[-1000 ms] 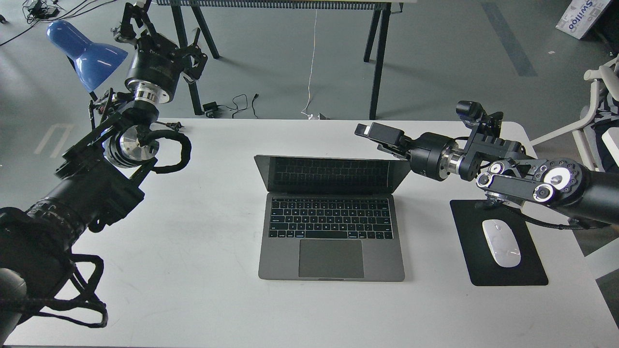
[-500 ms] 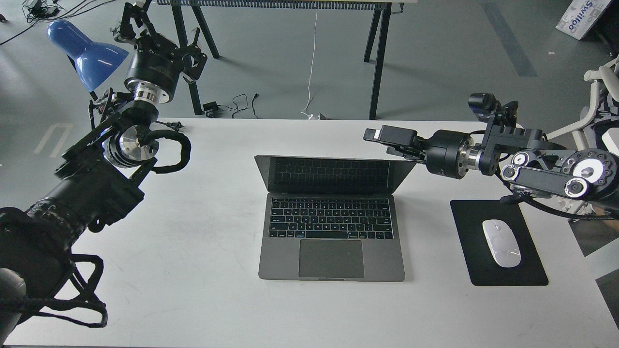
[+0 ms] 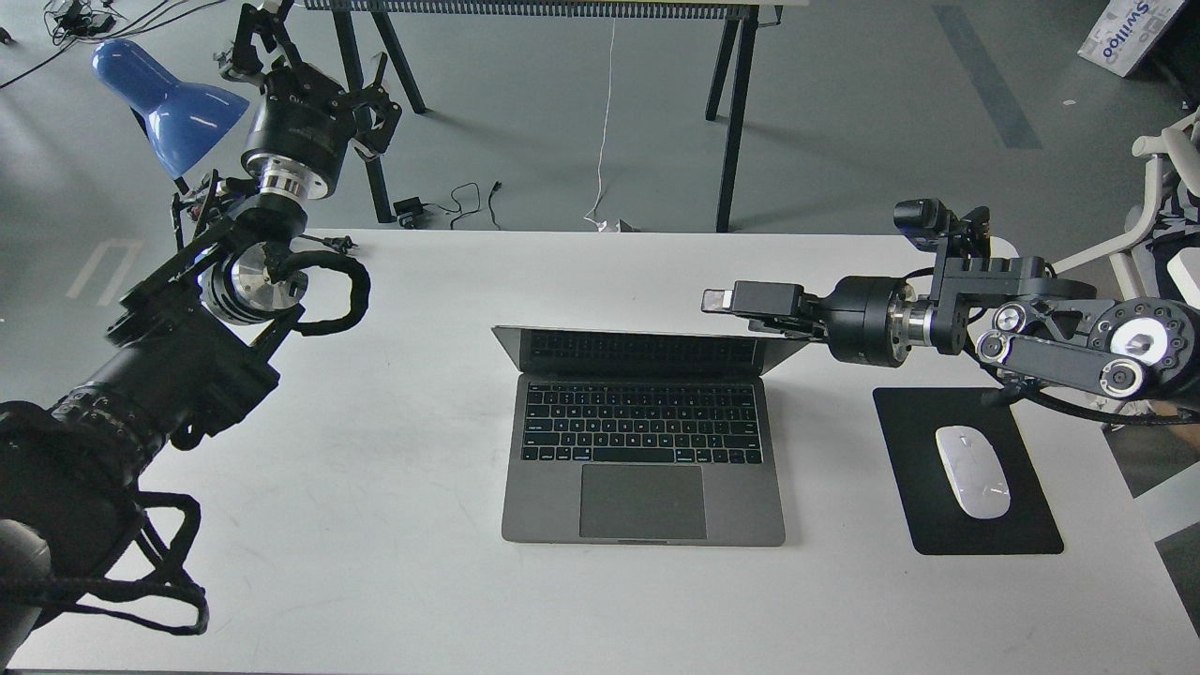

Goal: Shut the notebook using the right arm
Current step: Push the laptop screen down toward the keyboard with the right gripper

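- Centrally on the white table (image 3: 394, 562) sits the notebook (image 3: 643, 464), its lid standing open behind the keys.
- Just behind the lid's far right corner hangs the right gripper (image 3: 727, 302); its finger spacing cannot be told.
- Right of the notebook, a white mouse (image 3: 972, 471) lies on a black pad (image 3: 1022, 534).
- Far left, the left gripper (image 3: 361, 94) is raised beside a blue lamp (image 3: 169, 103), its fingers spread.

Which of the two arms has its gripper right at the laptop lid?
The right arm: its gripper sits just behind the notebook lid's top right corner. The left gripper is raised far off by the blue lamp.
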Available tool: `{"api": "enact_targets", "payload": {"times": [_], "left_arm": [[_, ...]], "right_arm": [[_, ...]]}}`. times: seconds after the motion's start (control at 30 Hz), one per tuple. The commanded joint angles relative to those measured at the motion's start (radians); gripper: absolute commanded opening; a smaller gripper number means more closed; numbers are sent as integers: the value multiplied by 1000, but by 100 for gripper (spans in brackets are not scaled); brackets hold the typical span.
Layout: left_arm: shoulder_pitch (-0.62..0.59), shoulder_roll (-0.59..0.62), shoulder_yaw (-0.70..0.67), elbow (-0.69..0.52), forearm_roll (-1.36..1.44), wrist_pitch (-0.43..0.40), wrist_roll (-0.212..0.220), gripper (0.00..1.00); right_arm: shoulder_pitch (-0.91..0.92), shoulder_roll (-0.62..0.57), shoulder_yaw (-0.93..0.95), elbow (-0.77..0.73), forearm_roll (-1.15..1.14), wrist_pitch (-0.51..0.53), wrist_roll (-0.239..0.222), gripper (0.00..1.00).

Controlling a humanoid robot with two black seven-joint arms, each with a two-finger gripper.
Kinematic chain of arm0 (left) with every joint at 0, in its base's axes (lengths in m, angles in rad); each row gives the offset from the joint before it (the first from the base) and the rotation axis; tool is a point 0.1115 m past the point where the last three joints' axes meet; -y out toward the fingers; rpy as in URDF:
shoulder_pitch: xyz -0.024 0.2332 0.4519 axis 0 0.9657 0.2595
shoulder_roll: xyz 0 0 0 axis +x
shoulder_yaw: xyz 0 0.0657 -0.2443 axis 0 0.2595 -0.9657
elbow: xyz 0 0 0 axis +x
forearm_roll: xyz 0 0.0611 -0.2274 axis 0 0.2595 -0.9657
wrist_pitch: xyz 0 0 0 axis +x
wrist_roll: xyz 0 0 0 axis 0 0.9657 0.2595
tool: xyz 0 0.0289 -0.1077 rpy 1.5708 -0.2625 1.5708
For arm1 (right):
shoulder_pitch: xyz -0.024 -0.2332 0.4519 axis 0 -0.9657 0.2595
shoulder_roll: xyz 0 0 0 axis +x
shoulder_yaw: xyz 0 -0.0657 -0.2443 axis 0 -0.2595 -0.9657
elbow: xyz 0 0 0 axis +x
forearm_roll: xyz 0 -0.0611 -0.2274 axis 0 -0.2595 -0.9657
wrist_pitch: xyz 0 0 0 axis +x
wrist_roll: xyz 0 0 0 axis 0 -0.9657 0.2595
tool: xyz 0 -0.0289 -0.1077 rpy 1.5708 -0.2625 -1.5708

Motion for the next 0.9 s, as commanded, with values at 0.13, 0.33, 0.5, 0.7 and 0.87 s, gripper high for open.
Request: {"api": "enact_targets", "payload": {"times": [0.13, 0.33, 0.5, 0.7, 0.87], "left_arm": [[2, 0, 0, 2, 0, 0, 0, 100], [0, 0, 0, 0, 0, 0, 0, 100], [0, 0, 0, 0, 0, 0, 0, 100], [0, 0, 0, 0, 0, 0, 0, 100], [2, 0, 0, 0, 0, 0, 0, 100]], "right_arm": [[-53, 45, -3, 47, -6, -6, 1, 99], [-91, 49, -12, 75, -36, -12, 1, 99], [-140, 63, -15, 82, -40, -14, 1, 99], [-205, 63, -15, 81, -66, -15, 1, 99], [-263, 63, -17, 72, -69, -20, 1, 99]]}}
